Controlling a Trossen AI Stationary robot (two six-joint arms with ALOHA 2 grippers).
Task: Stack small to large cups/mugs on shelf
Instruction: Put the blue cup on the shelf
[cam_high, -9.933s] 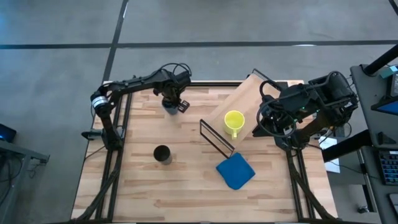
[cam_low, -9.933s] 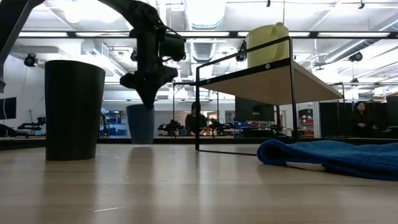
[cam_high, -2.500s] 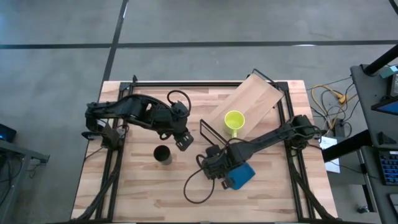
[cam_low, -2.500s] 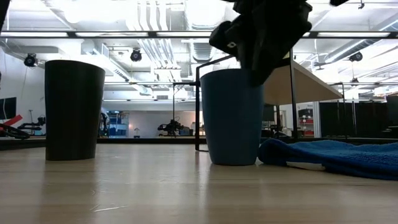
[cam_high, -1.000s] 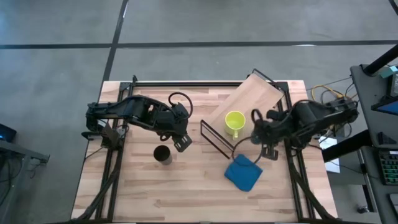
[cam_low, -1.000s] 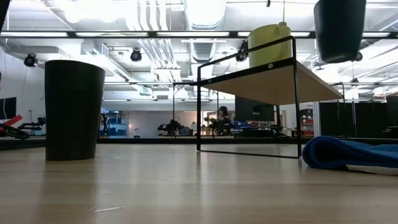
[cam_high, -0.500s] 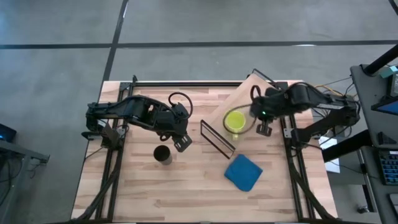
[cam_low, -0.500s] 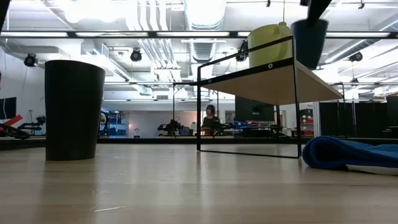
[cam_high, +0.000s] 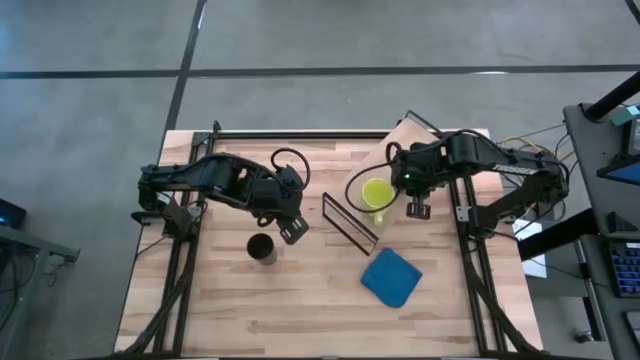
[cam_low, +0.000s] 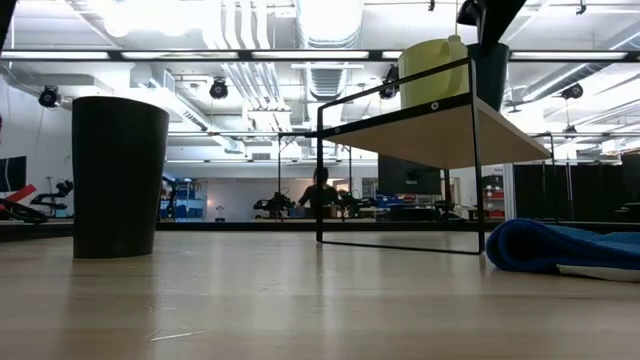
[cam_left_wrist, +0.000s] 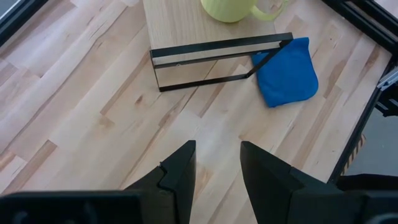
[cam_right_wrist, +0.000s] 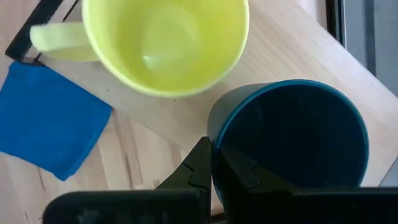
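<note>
The right hand is pinched onto the rim of the dark blue cup, holding it over the shelf just beside the yellow mug. The left hand, fingers apart and empty, hovers near the black cup on the desk.

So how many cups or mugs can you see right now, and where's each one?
3. The yellow mug stands on the shelf; the dark blue cup is in the right gripper beside it; the black cup stands on the table near the left gripper.
</note>
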